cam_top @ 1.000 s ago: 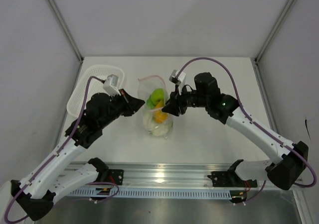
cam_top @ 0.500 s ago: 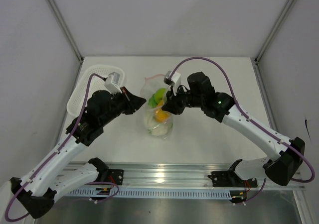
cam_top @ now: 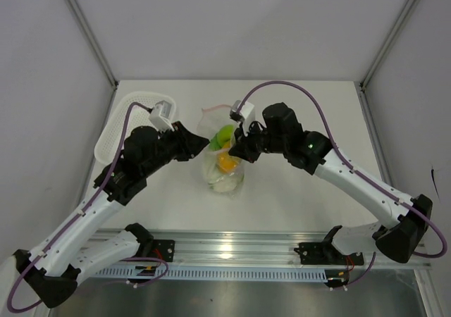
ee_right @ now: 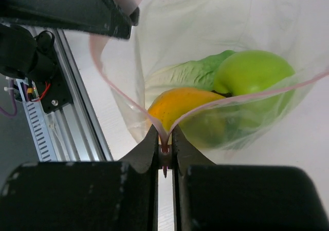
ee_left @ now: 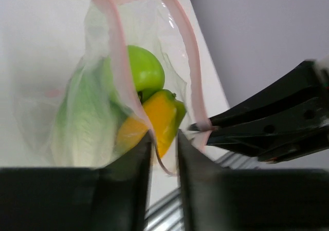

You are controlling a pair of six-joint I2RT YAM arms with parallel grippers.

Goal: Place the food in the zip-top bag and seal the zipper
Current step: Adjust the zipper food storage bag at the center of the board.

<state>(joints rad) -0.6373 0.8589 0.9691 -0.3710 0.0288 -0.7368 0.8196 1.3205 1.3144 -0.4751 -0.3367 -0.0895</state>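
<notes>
— from above, what keeps that clear crinkly plastic zip-top bag [cam_top: 223,155] standing in the middle of the white table [cam_top: 303,113]?
— the two black grippers, one on each side. the right gripper [cam_top: 235,153] has the bag's right edge and the left gripper [cam_top: 204,142] sits at its left edge. i reckon that's to keep the mouth spread and facing up, so nothing rolls out. one white mesh plastic basket [cam_top: 123,123] stands off to the left, well apart.
— and the left wrist camera?
— the thin pink-red zipper [ee_left: 188,41] loops wide open there. inside the bag i count one round green apple [ee_left: 147,69], one orange fruit [ee_left: 154,119] under it and one leafy green-white cabbage [ee_left: 82,123] beside them. the left fingers [ee_left: 136,190] stand a slim gap apart with the strip hanging down between them, and it doesn't look clamped to me. across the mouth, the right gripper nips the strip's other side.
— the right wrist camera?
— its fingers [ee_right: 144,154] are pressed tight together on the zipper, and the strip runs up out of the pinch in a v. behind the film are the same three: apple, orange, cabbage. a fourth, whitish piece i can't pick out for sure.
— so the food's in?
— looks so to me. the sealing isn't done, though, the mouth's gaping.
</notes>
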